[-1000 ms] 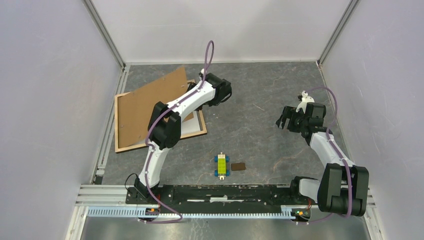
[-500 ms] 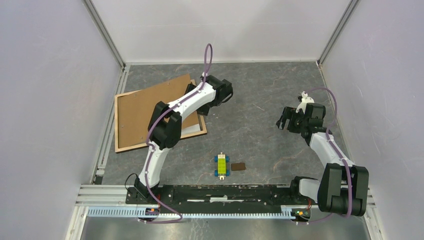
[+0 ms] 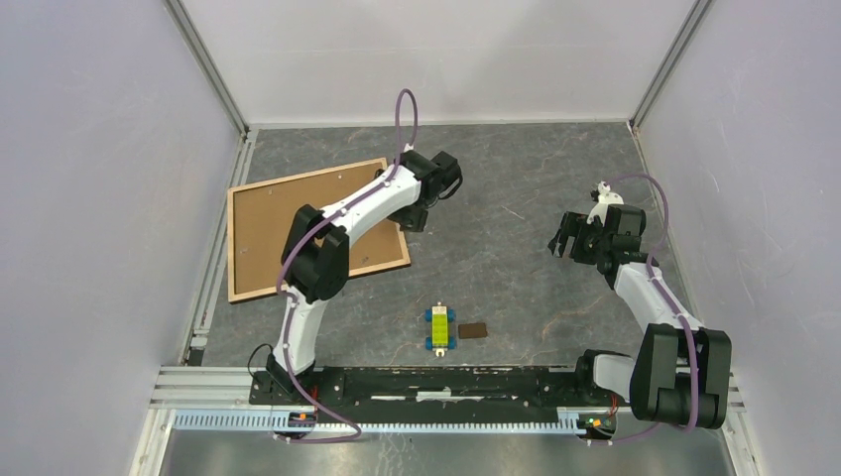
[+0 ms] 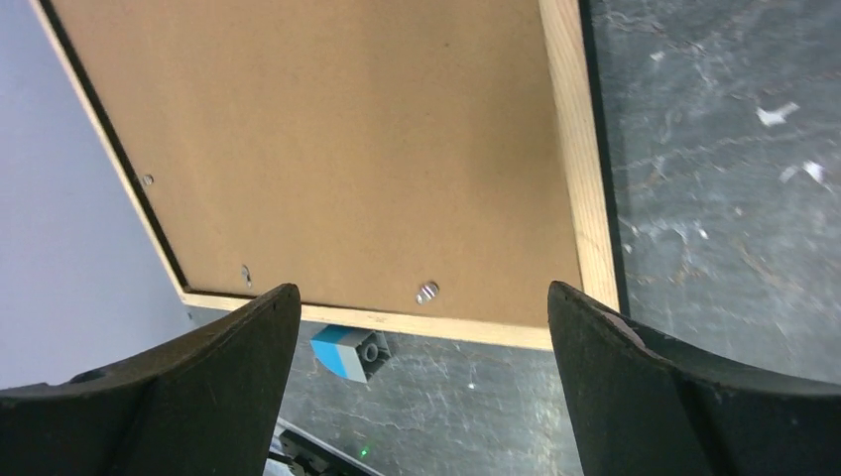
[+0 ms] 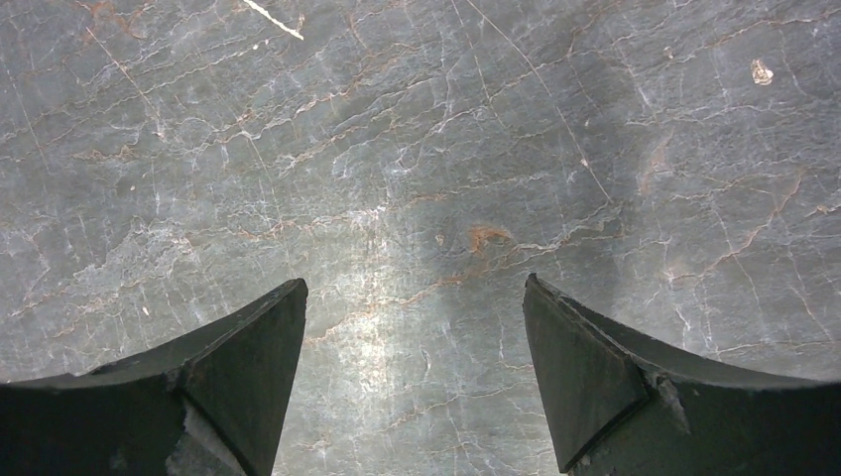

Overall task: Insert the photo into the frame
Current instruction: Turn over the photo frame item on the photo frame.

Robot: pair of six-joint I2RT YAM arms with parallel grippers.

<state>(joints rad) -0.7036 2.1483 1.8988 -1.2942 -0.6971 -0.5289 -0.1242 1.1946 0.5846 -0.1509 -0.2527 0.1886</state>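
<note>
We start with the dark stone-patterned desk (image 3: 516, 178), where the frame (image 3: 233, 243) lies flat at the far left with its light tan rails up. Nearly all of its opening is filled by the plain brown backing board (image 3: 268, 223), which seems to sit inside the rails. We cannot see the photo in any view. We judge that it lies under the board, but the arm hides part of the frame and we cannot confirm it. The left claw (image 4: 421, 297) hangs above the frame's right-hand edge, its fingers spread wide with nothing between them. The right claw (image 5: 415, 288) is also spread and empty, over bare desk well apart from the frame. We take the step in hand to be closing up the back. The next move would call for pressing the board level and checking that no white border shows. A yellow, green and blue block stack (image 3: 438, 327) and a small brown piece (image 3: 474, 330) sit near the arm bases. Smallest are the metal clips (image 4: 147, 179) on the board.
</note>
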